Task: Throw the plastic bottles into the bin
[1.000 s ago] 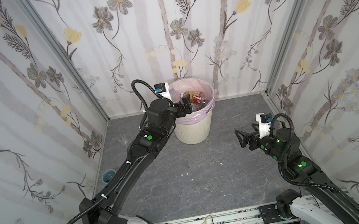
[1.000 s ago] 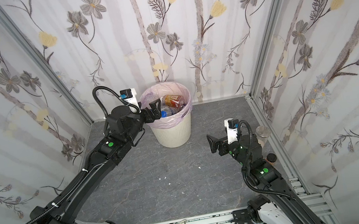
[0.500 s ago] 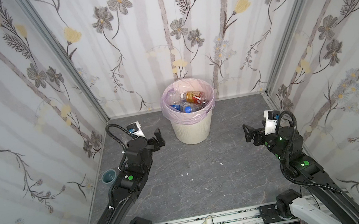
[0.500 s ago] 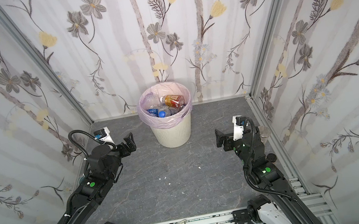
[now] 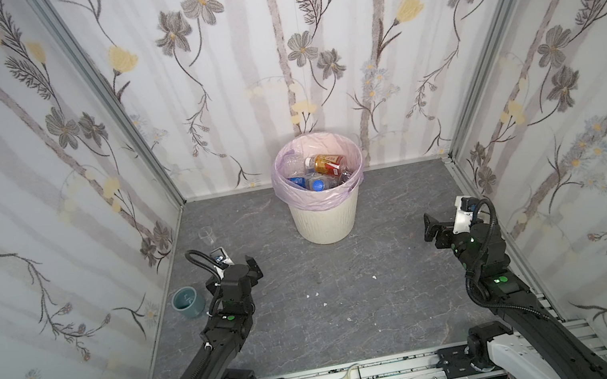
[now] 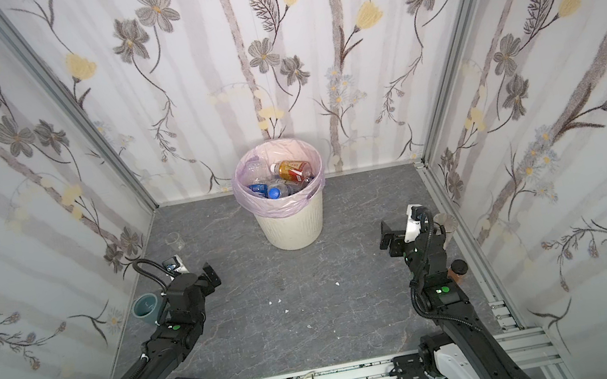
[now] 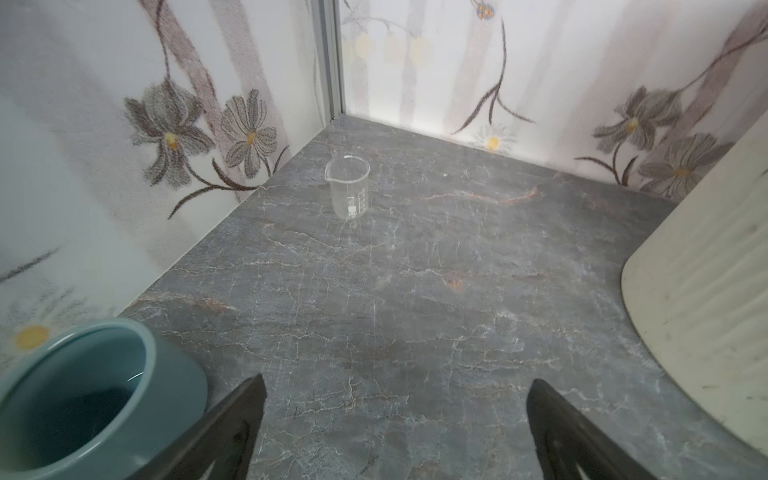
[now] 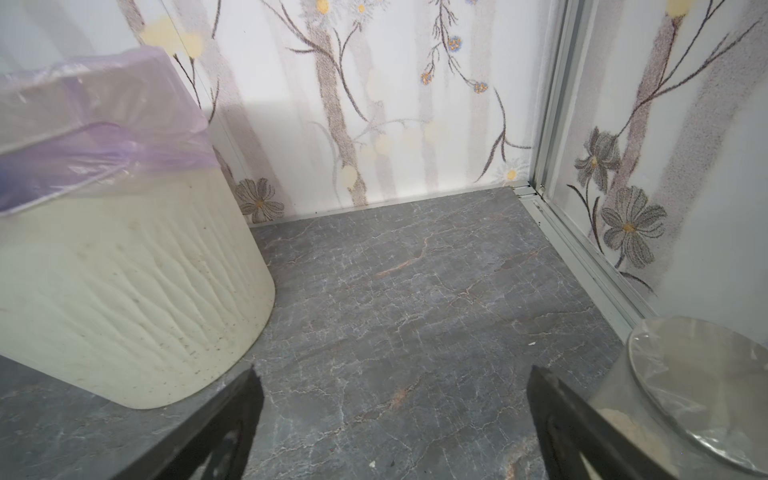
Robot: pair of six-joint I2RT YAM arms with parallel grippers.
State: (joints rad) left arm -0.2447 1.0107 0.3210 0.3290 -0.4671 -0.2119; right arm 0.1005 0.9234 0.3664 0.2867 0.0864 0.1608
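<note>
Top views: bottles [image 5: 326, 171] inside bin [image 5: 324, 218], well beyond both empty, spread hands.

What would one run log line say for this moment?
left gripper: open, empty | right gripper: open, empty | plastic bottles: in bin | tabletop: no bottles seen

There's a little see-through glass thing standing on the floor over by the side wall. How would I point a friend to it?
Start at the big cream bin with the pink bag by the back wall, then look across the grey floor towards the wall on the left arm's side. There stands a small clear beaker, upright and alone. Unlike the solid blue-grey cup nearer the front, it is see-through, with a pouring lip and printed marks.
</note>
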